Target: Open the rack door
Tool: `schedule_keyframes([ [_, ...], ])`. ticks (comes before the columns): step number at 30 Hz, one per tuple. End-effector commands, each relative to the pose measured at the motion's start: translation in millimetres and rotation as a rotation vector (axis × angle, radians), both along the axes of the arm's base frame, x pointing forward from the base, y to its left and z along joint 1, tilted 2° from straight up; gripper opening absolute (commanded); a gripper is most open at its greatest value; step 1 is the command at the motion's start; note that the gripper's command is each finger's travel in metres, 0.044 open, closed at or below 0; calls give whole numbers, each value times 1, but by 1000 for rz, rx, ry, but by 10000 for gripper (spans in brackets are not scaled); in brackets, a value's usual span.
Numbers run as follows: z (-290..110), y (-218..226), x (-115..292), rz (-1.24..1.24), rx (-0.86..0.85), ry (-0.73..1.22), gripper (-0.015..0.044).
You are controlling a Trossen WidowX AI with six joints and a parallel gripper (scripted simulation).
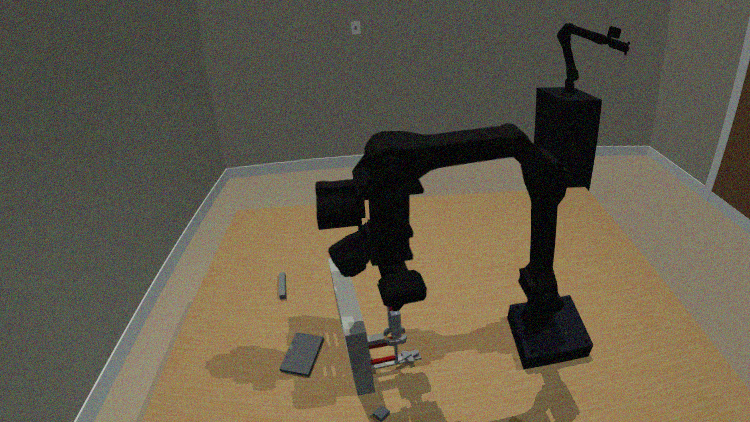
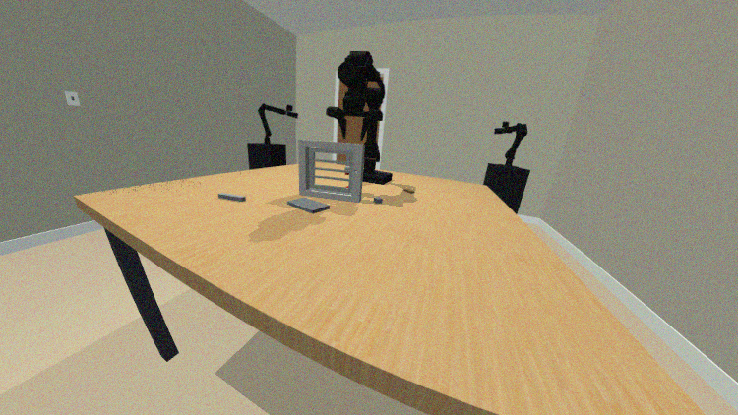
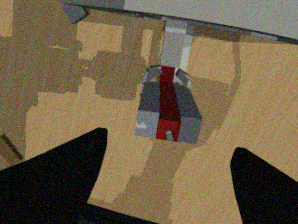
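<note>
The grey rack frame [image 1: 358, 362] [image 2: 302, 170] [image 3: 210, 17] stands upright on the table. Its door shows thin horizontal bars in the exterior view and looks closed within the frame. The upright handle [image 1: 394, 321] [image 3: 168, 105], grey with red parts, stands out from the door on the arm's side. My gripper [image 1: 393, 300] [image 2: 353, 137] [image 3: 170, 147] points down above the handle, open and empty. In the wrist view the handle shows between and slightly beyond the fingertips, with space at both sides. The far finger is hidden in the top view.
A flat dark slab [image 1: 302, 354] [image 2: 308, 205] and a short grey bar [image 1: 282, 286] [image 2: 231, 197] lie beyond the frame. A small grey block [image 1: 381, 413] [image 2: 377, 200] [image 3: 76, 12] lies near the frame's handle-side end. The small tan patch farther right is part of the arm's shadow.
</note>
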State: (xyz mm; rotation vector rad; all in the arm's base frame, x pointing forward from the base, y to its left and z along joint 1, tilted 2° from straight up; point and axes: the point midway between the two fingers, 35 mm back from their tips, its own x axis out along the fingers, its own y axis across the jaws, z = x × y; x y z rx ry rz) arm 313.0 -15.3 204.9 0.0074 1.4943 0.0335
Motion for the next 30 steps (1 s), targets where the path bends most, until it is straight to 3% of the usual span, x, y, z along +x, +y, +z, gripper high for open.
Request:
schedule_keyframes([
  [1,0,0,-1,2,8,31,289],
  [30,-44,1,3,2,9,30,289],
])
